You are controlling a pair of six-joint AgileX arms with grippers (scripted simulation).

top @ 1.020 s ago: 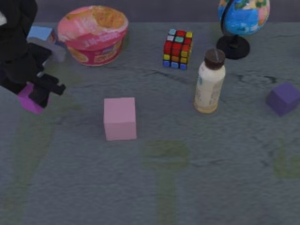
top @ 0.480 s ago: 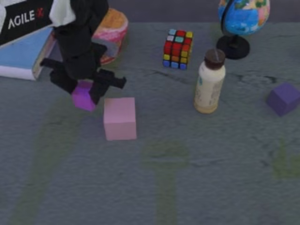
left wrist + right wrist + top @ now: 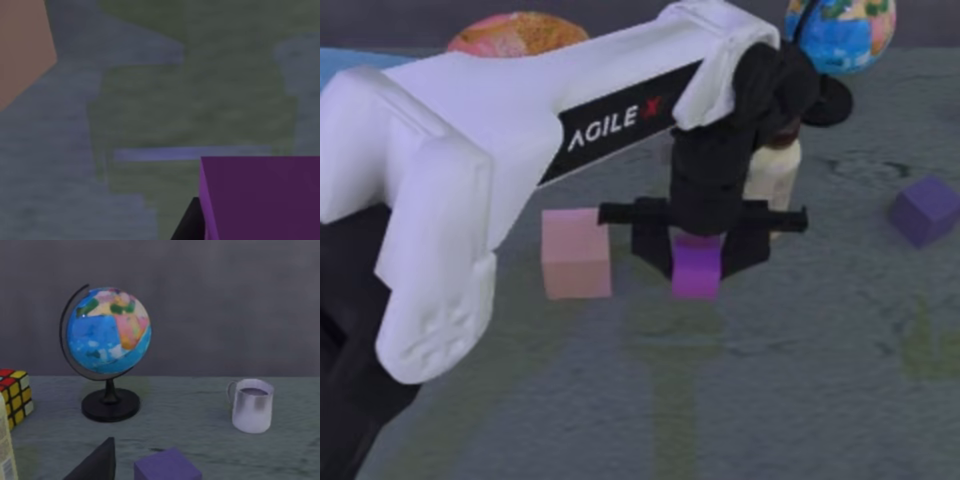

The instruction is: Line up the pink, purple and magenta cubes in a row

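**Magenta cube carried across to the pink cube's right**

Left gripper (image 3: pixel 698 245) has swung over the pink cube (image 3: pixel 576 253) since 0.5 s ago and sits clamped on the magenta cube (image 3: pixel 697 273), low over the tabletop (image 3: pixel 800 380). Purple cube (image 3: pixel 924 211) is well apart at far right. Right arm is parked out of top view. Cubes look rigid, light and smooth: grip 2 opposite flat faces, mid-height.

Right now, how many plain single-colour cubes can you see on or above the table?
3: the pink cube left of centre, the magenta cube beside it in the left gripper, the purple cube far right. The arm may hide others.
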